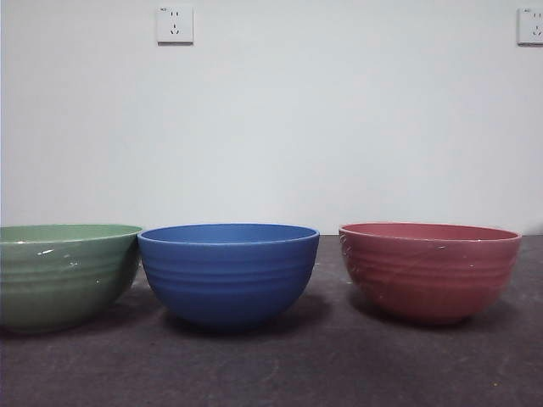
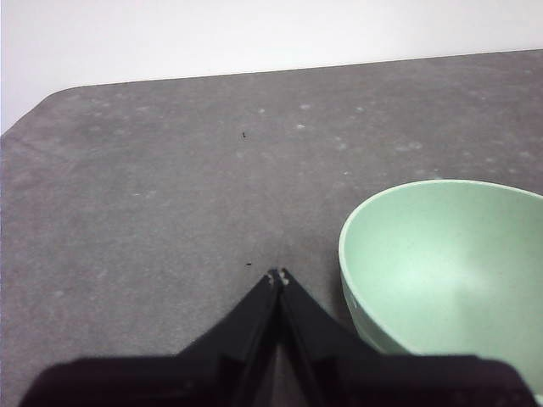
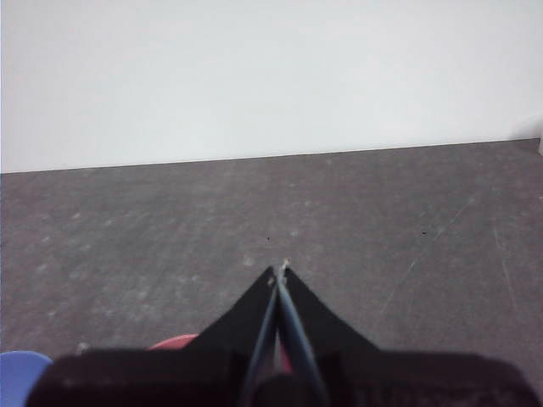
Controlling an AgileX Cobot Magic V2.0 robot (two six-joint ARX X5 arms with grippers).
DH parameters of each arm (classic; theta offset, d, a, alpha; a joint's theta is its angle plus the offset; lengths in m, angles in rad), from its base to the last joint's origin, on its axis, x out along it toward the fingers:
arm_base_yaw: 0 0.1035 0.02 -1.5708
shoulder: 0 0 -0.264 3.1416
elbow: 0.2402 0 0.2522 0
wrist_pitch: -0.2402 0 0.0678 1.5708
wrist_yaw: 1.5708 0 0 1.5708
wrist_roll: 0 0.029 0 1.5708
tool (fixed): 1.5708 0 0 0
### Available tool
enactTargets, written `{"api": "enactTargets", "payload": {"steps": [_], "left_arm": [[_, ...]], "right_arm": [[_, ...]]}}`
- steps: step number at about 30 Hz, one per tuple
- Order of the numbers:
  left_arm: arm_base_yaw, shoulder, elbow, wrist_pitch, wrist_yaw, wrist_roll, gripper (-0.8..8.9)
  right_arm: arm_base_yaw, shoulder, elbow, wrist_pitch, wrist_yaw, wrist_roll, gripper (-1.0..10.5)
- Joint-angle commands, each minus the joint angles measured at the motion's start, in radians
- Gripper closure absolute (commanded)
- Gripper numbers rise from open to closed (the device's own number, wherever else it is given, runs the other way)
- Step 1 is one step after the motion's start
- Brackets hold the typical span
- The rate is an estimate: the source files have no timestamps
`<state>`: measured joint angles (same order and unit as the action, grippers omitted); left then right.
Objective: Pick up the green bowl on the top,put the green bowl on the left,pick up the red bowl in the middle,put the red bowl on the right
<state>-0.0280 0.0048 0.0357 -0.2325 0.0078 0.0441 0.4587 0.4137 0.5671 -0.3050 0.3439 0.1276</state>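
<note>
Three bowls stand in a row on the dark table in the front view. The green bowl [image 1: 61, 273] is at the left, a blue bowl [image 1: 227, 272] in the middle, and the red bowl [image 1: 428, 268] at the right, only the red one apart from its neighbour. No arm shows in the front view. My left gripper [image 2: 278, 276] is shut and empty, raised over the table beside the green bowl [image 2: 450, 267]. My right gripper [image 3: 278, 271] is shut and empty too; a sliver of the red bowl [image 3: 174, 342] peeks from under it, next to the blue bowl's [image 3: 21, 373] rim.
A white wall with two sockets [image 1: 175, 25] stands behind the table. The table's rounded far corner [image 2: 51, 97] shows in the left wrist view.
</note>
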Motion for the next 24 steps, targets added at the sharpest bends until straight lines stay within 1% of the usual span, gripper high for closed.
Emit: {"api": "enactTargets", "payload": {"steps": [1, 23, 24], "left_arm": [[0.003, -0.003, -0.013, -0.006, 0.0, 0.004, 8.17], [0.003, -0.003, -0.013, -0.006, -0.001, 0.004, 8.17], [0.003, -0.003, -0.013, -0.006, -0.001, 0.004, 8.17]], "right_arm": [[0.001, -0.002, -0.005, 0.005, 0.003, 0.01, 9.4], [0.0, -0.002, -0.005, 0.004, 0.003, 0.01, 9.4], [0.0, -0.002, -0.005, 0.005, 0.004, 0.001, 9.4]]}}
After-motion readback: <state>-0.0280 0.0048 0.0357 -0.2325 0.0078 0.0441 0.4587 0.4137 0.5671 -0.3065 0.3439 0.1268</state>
